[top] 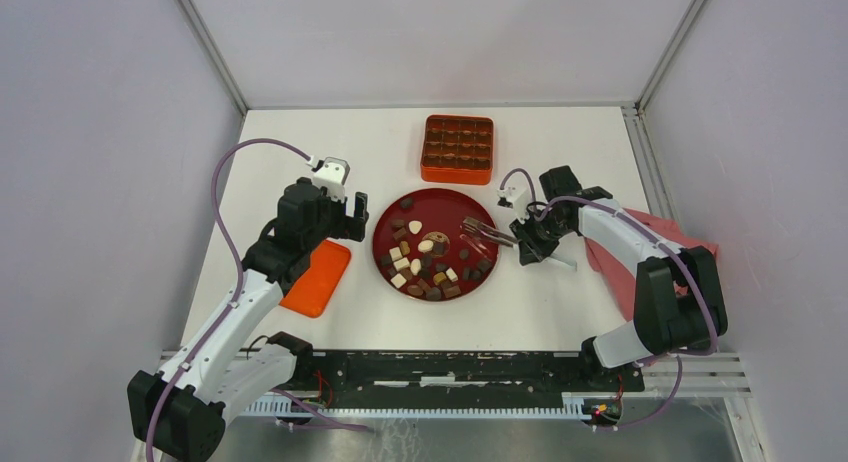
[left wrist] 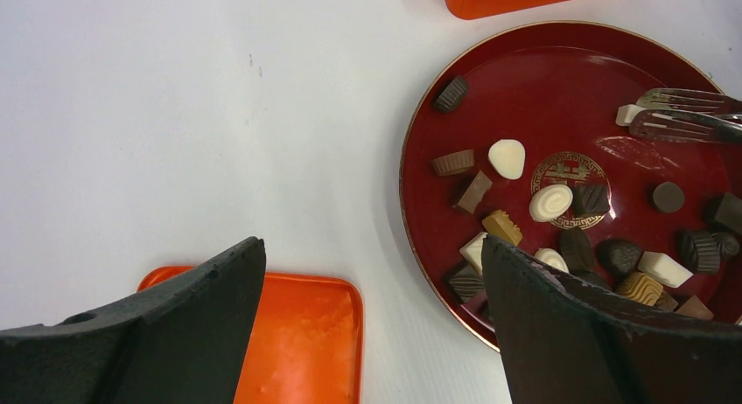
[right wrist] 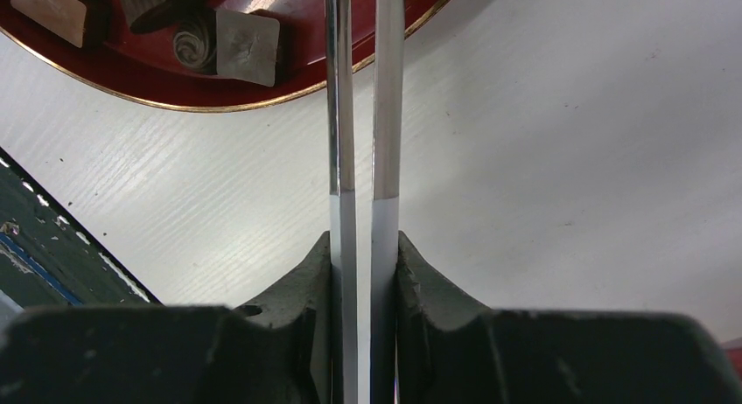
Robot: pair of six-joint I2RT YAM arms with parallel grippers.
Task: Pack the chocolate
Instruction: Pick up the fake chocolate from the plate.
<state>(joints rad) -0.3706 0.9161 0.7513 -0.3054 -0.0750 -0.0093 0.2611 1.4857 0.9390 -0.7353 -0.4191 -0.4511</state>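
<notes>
Several dark, light-brown and cream chocolate pieces (top: 425,262) lie on a red plate (top: 440,207); they also show in the left wrist view (left wrist: 506,157). My right gripper (top: 530,240) is shut on the handles of metal tongs (top: 487,232), seen close in the right wrist view (right wrist: 365,247). The tongs (left wrist: 682,115) reach over the plate's right side, tips beside a cream piece (left wrist: 627,114); I cannot tell if they grip it. My left gripper (left wrist: 372,247) is open and empty, left of the plate (left wrist: 542,80).
An orange box with gridded compartments (top: 458,148) stands behind the plate. A flat orange lid (top: 316,277) lies under my left gripper, also in the left wrist view (left wrist: 297,334). A pink cloth (top: 660,232) lies under the right arm.
</notes>
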